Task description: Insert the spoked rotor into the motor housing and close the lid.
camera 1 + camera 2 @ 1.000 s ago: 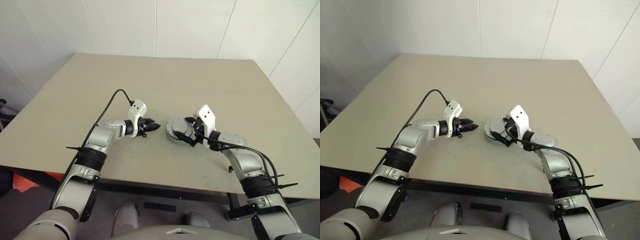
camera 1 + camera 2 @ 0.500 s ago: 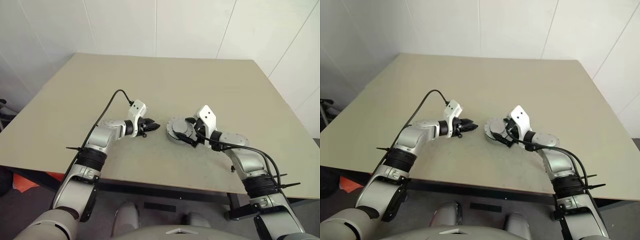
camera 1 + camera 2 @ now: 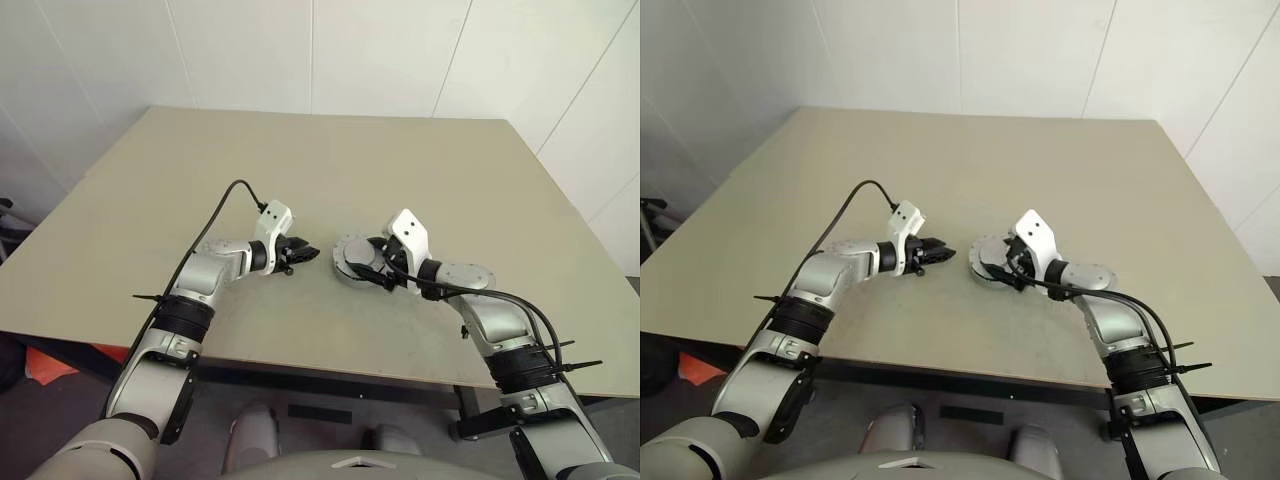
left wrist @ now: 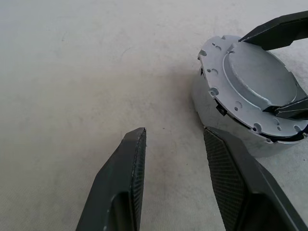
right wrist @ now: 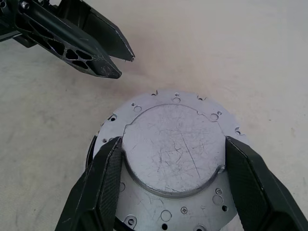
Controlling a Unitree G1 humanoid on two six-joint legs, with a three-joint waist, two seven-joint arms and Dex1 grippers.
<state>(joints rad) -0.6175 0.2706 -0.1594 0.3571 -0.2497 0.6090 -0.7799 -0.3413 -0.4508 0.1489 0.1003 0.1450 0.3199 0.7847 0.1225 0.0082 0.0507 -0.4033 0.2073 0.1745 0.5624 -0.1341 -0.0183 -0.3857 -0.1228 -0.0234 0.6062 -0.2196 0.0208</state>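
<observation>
The motor housing (image 4: 198,98) stands on the table near the middle as a short grey cup. The lid (image 5: 169,159), a grey disc with small holes and a raised round centre, lies on top of it, slightly askew. The spoked rotor is hidden. My right gripper (image 5: 173,140) reaches over the lid from the right, its two fingers pressed against opposite sides of the raised centre. My left gripper (image 4: 174,132) hovers just left of the housing, pointing at it, open with nothing between its fingers (image 4: 132,159).
The beige table (image 3: 330,170) stretches bare behind and to both sides of the housing. Its front edge (image 3: 300,365) runs close below my arms. A black cable (image 3: 225,200) loops up from my left wrist.
My right gripper's fingers have drawn in onto the lid's raised centre. The left arm has kept still.
</observation>
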